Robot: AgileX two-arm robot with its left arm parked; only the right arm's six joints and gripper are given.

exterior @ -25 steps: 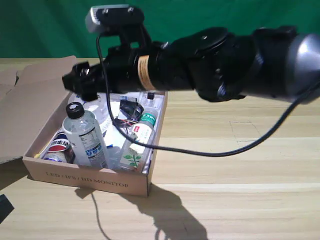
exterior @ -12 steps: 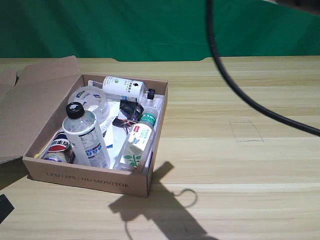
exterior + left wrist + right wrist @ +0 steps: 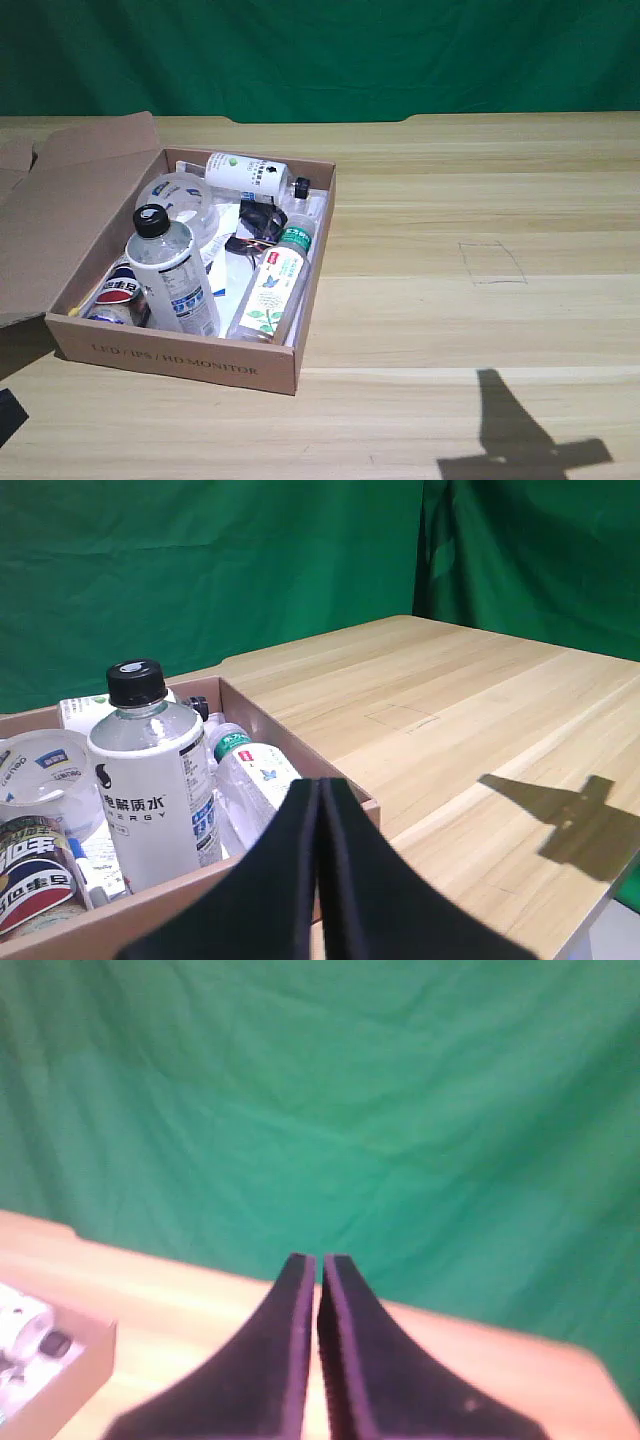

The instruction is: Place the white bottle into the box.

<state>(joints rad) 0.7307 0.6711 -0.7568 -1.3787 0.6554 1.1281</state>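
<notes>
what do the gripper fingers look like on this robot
In the right wrist view the right gripper has two flat, matte black fingers that taper to narrow tips, with no markings or cables showing. No arm shows in the exterior view.

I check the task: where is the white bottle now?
In the exterior view the white bottle stands upright in the box, at its left front, beside a lying clear bottle.

The silvery-white cylindrical bottle with a black screw cap and a blue-printed white label [image 3: 171,268] stood upright in the near corner, towards the exterior view's left, of the wide, shallow brown cardboard box [image 3: 180,360], which lay open on the table with flaps spread.
</notes>
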